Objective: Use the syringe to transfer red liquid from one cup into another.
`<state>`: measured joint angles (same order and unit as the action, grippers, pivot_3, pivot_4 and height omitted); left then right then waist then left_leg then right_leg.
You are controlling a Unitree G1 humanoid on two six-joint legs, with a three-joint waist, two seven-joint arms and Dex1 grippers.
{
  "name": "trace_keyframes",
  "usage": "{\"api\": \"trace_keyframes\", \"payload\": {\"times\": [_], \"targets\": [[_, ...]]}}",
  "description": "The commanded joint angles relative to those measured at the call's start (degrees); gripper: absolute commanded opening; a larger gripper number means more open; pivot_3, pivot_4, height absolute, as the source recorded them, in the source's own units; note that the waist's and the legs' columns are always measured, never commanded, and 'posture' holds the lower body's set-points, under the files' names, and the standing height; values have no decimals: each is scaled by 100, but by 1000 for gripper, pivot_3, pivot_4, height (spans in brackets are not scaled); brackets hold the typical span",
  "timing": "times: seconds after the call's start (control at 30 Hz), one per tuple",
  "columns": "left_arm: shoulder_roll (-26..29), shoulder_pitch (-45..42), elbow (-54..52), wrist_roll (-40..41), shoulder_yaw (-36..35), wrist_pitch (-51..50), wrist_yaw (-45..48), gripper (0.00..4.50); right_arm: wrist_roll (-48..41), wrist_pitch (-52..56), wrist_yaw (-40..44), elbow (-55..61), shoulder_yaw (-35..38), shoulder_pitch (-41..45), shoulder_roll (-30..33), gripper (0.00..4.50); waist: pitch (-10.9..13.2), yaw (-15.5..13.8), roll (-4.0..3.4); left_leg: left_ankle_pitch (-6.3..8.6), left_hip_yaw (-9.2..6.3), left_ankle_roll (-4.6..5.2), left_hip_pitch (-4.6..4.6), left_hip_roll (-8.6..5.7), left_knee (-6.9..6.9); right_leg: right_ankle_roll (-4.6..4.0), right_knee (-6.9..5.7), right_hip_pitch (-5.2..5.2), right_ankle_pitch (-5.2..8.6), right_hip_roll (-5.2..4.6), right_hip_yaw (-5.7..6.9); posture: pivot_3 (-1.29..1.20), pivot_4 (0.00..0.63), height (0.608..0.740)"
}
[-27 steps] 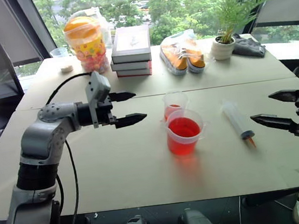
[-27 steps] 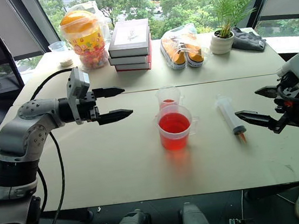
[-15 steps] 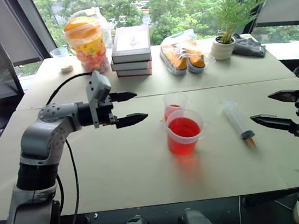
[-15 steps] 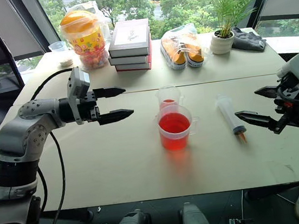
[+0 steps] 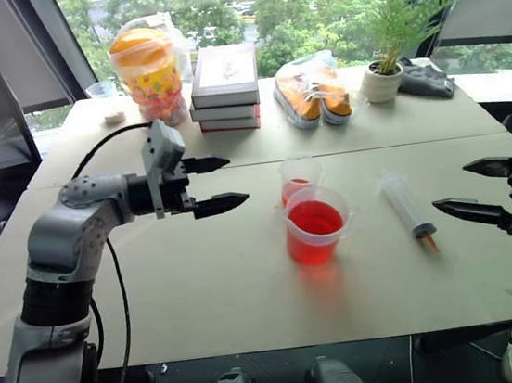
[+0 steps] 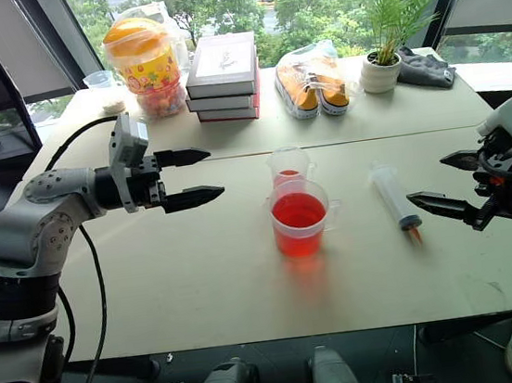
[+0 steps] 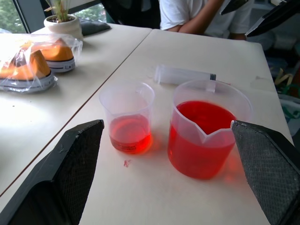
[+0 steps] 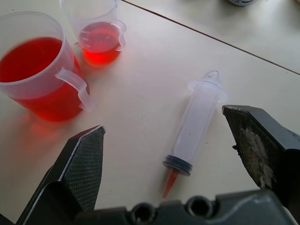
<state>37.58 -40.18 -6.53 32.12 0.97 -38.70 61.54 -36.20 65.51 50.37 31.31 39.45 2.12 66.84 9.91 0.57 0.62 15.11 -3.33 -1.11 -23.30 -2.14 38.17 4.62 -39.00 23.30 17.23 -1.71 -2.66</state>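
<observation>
Syringe [image 5: 407, 206] lies flat on the bench [image 5: 202, 282], untouched, toward the right edge, orange tip pointing at the near edge, plunger end toward the far edge. Large handled beaker [image 5: 315, 226] stands near mid-bench, over half full of red liquid [image 5: 314, 218]; its handle faces the syringe, with bare bench between them. Small handled cup [image 5: 299, 178] stands upright just behind the beaker, toward the far edge, with a shallow layer of red in the bottom. From the wrist views the two stand close together with a narrow gap. Left hand [image 5: 216, 181] hangs above the bench on the left side, fingers spread wide, empty, pointing across at the two cups, well apart from them. Right hand [image 5: 478, 188] hovers over the right edge, fingers also spread wide, empty, aimed at the syringe but clear of it. Books [image 5: 227, 86], snack jar [image 5: 147, 74], bagged shoes [image 5: 312, 91] and potted plant [image 5: 389, 44] sit along the far edge.
</observation>
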Motion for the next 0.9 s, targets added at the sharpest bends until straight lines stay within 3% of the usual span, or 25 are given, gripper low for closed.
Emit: {"api": "trace_keyframes", "payload": {"times": [0.03, 0.2, 0.33, 0.53, 0.67, 0.9], "targets": [[-20, -136, -82, 93, -88, 41, 16, 4500, 54, -58, 26, 34, 259, -7, 152, 4428, 0, -1, 0, 0, 0, 0, 0, 0, 0, 0, 0, 0, 0, 0, 0, 0, 150, 740], [-73, -174, -15, 57, -44, 86, 54, 4500, 81, 27, -8, -27, 309, -21, 201, 4428, 0, -1, 0, 0, 0, 0, 0, 0, 0, 0, 1, 0, 0, 0, 0, 0, 150, 740], [-209, -235, 70, 24, 15, 171, 62, 4500, 48, 163, -211, -364, -50, 326, 335, 4428, 0, 4, 0, 0, 2, 0, 0, 0, 0, 0, 0, 0, 0, 0, -1, 0, 150, 740], [-406, -407, 382, -98, 207, 382, 251, 4500, -300, 1440, -343, -2149, -2109, 2833, 662, 4428, 3, 34, -4, 0, 7, 0, 8, 1, 0, -4, 0, -1, -1, 0, -5, 0, 150, 740], [-509, -471, 532, -176, 318, 554, 371, 4500, 175, 2025, -262, -3628, -4036, 4735, 273, 4428, 4, 38, -5, 0, 7, 0, -1, 2, -14, -7, 9, 12, -1, -1, -6, 0, 150, 740], [-586, -451, 510, -219, 343, 631, 365, 4500, 1295, 1385, 293, -5399, -6217, 5853, -400, 4428, 4, 0, -5, 3, 5, 5, -29, 1, -23, -3, 55, 23, -3, -4, -1, 0, 150, 740]]}}
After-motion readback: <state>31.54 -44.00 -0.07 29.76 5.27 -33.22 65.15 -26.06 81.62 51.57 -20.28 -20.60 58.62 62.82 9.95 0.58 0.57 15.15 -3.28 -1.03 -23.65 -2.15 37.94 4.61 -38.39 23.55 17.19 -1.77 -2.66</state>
